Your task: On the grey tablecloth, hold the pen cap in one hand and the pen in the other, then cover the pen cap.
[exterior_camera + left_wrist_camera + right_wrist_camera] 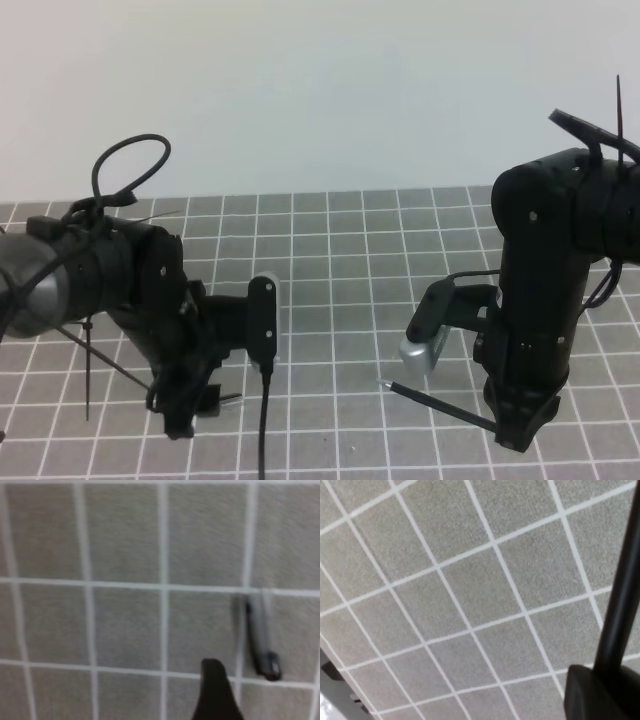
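Observation:
The pen cap (pixel 261 641), a short dark tube, lies loose on the grey tablecloth (pixel 125 625), just right of one dark finger (pixel 216 692) of my left gripper. In the exterior high view my left gripper (pixel 190 413) hangs low over the cloth at the front left, open, with the pen cap (pixel 228 398) beside it. My right gripper (pixel 517 428) is shut on the pen (pixel 440 403), which slants up and left to its silvery tip. In the right wrist view the pen (pixel 621 605) rises as a black rod from a finger (pixel 597 695).
The gridded grey tablecloth (pixel 350 260) covers the whole table up to a pale back wall. A black cable (pixel 264 420) hangs from the left wrist camera toward the front edge. Bare cloth lies between the two arms.

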